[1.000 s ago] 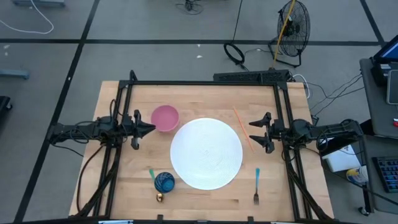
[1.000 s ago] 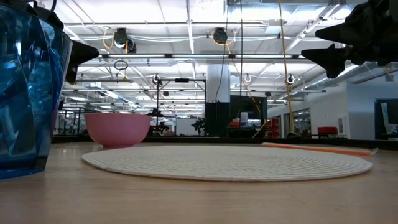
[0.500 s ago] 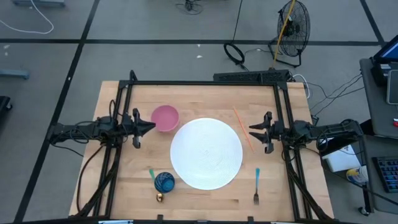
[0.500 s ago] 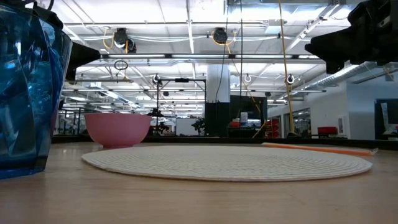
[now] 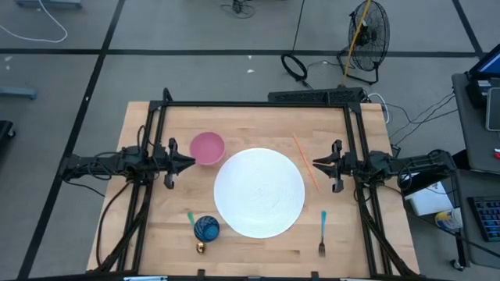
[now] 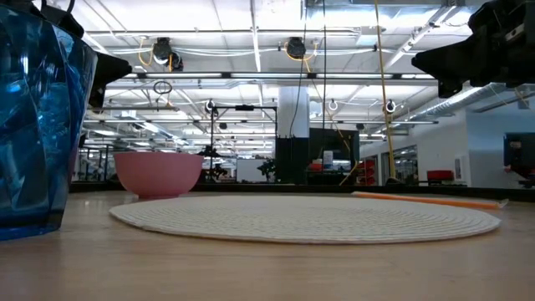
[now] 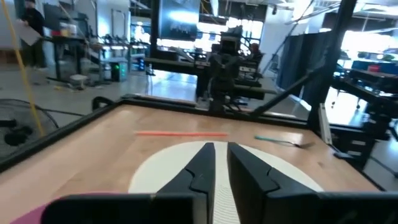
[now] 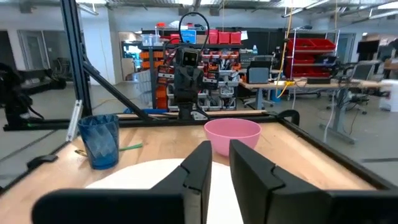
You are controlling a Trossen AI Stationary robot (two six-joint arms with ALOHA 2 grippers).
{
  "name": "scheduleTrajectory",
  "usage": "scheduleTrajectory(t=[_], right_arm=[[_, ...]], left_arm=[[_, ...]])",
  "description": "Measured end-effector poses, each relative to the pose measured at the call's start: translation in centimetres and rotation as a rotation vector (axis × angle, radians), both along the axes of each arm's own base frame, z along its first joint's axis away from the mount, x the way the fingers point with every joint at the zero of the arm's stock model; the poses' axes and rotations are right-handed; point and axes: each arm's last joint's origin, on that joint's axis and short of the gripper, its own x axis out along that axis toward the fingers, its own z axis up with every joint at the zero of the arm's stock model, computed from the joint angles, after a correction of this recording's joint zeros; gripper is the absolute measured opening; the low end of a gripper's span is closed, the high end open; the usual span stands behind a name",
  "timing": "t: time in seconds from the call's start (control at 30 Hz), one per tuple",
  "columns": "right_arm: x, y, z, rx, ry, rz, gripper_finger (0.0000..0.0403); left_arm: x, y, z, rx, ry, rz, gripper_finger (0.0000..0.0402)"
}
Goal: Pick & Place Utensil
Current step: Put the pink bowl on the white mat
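A fork with a teal handle (image 5: pixel 322 232) lies flat on the wooden table near its front right. A second teal-handled utensil (image 5: pixel 190 218) lies beside the blue cup (image 5: pixel 206 229). A round white woven mat (image 5: pixel 259 192) fills the table's middle, with a pink bowl (image 5: pixel 207 148) at its far left. My left gripper (image 5: pixel 191 163) hovers level by the bowl. My right gripper (image 5: pixel 316 163) hovers level at the mat's right. Each has its fingers close together with nothing between them (image 7: pixel 221 155) (image 8: pixel 221 155).
A thin orange stick (image 5: pixel 305 162) lies on the table just in front of my right gripper. A small gold object (image 5: pixel 200 248) sits at the front edge below the cup. A black frame (image 5: pixel 258 104) borders the table's far, left and right sides.
My right gripper has shut from wide open and has rolled a little about its own axis, staying where it was above the table. The things on the table have kept still.
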Motion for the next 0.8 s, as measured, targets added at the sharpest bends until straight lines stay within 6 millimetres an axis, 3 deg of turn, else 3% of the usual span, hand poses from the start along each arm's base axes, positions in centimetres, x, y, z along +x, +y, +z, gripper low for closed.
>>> scheduleTrajectory(t=[0.27, 0.57, 0.67, 0.8], right_arm=[[-0.1, -0.1, 0.5, -0.176, -0.038, -0.043, 0.0074], [-0.4, -0.1, 1.9, -0.148, -0.185, -0.056, 0.0075], [-0.4, -0.1, 1.9, -0.102, -0.188, -0.046, 0.0075], [-0.4, -0.1, 1.9, -0.032, -0.192, -0.030, 0.0075]], left_arm=[[0.6, -0.1, -0.4, -0.051, 0.051, -0.022, 0.0111], [0.2, -0.4, 3.6, 0.245, -0.364, -0.082, 0.0113], [0.1, -0.3, 4.2, 0.232, -0.383, -0.064, 0.0113], [0.4, -0.1, 5.1, 0.196, -0.278, -0.022, 0.0113]])
